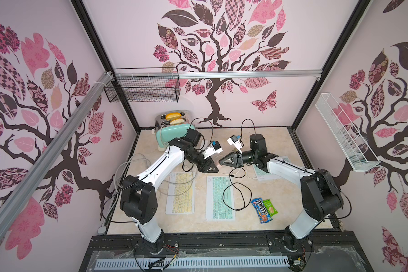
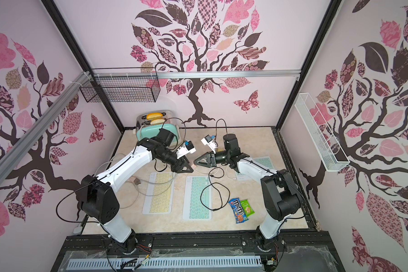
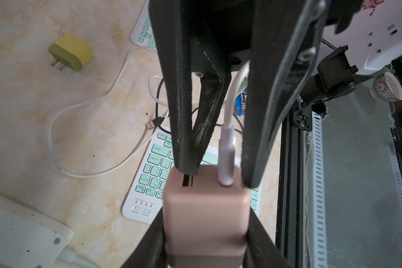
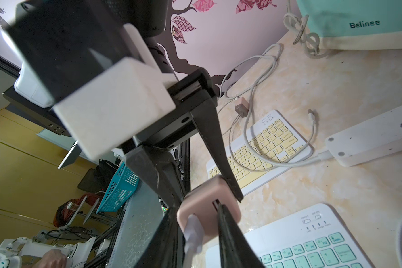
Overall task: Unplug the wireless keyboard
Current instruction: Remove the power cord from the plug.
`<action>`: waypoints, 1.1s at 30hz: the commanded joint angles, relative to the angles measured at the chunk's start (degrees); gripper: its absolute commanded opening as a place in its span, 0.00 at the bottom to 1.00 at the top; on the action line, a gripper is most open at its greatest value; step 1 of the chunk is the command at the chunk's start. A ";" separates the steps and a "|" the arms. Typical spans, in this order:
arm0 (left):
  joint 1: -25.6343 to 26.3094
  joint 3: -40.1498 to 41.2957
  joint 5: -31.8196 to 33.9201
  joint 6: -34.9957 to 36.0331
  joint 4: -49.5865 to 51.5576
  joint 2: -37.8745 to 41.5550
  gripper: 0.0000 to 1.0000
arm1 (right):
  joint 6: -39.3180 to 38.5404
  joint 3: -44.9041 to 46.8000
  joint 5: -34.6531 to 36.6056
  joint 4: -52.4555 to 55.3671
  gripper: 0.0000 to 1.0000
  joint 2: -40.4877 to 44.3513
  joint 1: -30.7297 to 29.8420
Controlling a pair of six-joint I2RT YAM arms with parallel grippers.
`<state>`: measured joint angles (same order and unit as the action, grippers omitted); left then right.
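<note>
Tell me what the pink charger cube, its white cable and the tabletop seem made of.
Pink charger cube: probably moulded plastic, matte satin, with soft rounded edges and no glare. White cable plug: smooth, slightly glossy plastic or rubber sleeve. Beige tabletop: marble-patterned veining, low sheen; stone or printed laminate, cannot tell.

Above the desk (image 1: 280, 146), left end effector (image 1: 214, 168) and right end effector (image 1: 222, 162) tip to tip, small pink charger (image 1: 218, 167) between. Nearer the front, side by side: yellow keyboard (image 1: 180, 193), mint keyboard (image 1: 220, 200), black cable (image 1: 223, 196) looped over the latter. Candy bag (image 1: 260, 210) just beside; toaster (image 1: 174, 133) at the back.
</note>
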<state>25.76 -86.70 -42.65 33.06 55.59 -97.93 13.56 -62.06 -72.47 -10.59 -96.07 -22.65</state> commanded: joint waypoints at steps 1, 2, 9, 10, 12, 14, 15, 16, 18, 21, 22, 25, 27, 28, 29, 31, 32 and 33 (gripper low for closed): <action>-0.17 -1.83 -2.21 1.15 1.04 -0.30 0.00 | 2.69 0.67 -1.12 -4.36 0.27 -0.22 -0.21; -0.14 -1.94 -2.49 1.26 1.26 -0.16 0.00 | 3.61 0.78 -1.34 -5.51 0.25 -0.53 -0.23; -0.16 -2.35 -4.04 1.63 1.96 0.46 0.00 | 4.48 0.79 -2.46 -7.21 0.11 -0.75 -0.41; -0.11 -2.53 -4.22 1.63 2.09 0.45 0.00 | 4.37 0.87 -2.50 -7.11 0.13 -0.62 -0.46; -0.10 -2.88 -4.68 1.58 2.41 0.46 0.00 | 4.04 1.29 -2.59 -7.00 0.20 -0.35 -0.66; -0.12 -3.13 -5.01 1.56 2.58 0.55 0.00 | 4.08 1.52 -2.59 -7.05 0.25 -0.13 -0.82; -0.19 -3.20 -5.15 1.47 2.46 0.55 0.00 | 4.07 1.83 -2.51 -7.12 0.27 0.00 -0.97; -0.33 -3.14 -5.35 1.42 2.52 0.64 0.00 | 4.04 1.95 -2.50 -7.16 0.28 0.24 -1.13; -0.42 -3.47 -5.84 1.41 2.59 0.68 0.00 | 4.10 2.43 -2.45 -7.43 0.26 0.53 -1.15; -0.51 -3.75 -5.98 1.38 2.81 0.55 0.00 | 4.10 2.87 -2.30 -7.56 0.21 0.89 -1.13; -0.52 -3.86 -6.03 1.39 2.82 0.54 0.00 | 4.38 2.91 -2.33 -7.89 0.19 0.97 -1.08; -0.48 -4.59 -6.71 1.57 3.55 0.29 0.00 | 5.75 3.32 -2.66 -9.89 0.12 0.89 -1.09; -0.52 -5.11 -7.26 1.88 4.29 0.27 0.00 | 6.04 3.29 -3.15 -10.32 0.07 0.89 -1.12; -0.45 -5.23 -7.55 2.07 4.43 0.31 0.00 | 6.17 3.22 -3.29 -10.48 0.04 0.97 -1.10; -0.45 -5.30 -7.78 2.13 4.52 0.50 0.00 | 6.21 3.00 -3.46 -10.59 0.00 1.02 -1.08; -0.45 -5.35 -8.20 2.05 4.40 0.71 0.00 | 6.22 2.58 -3.43 -10.68 0.00 1.22 -1.10; -0.47 -5.50 -8.46 1.79 4.17 0.88 0.00 | 6.29 2.21 -3.18 -10.83 0.00 1.39 -1.12; -0.45 -5.59 -8.73 1.63 4.05 0.92 0.00 | 6.38 1.81 -2.83 -11.05 0.00 1.50 -1.07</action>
<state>25.26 -89.84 -46.41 33.36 61.93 -98.02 18.46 -59.20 -76.31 -22.72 -95.29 -23.44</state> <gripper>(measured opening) 0.427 0.101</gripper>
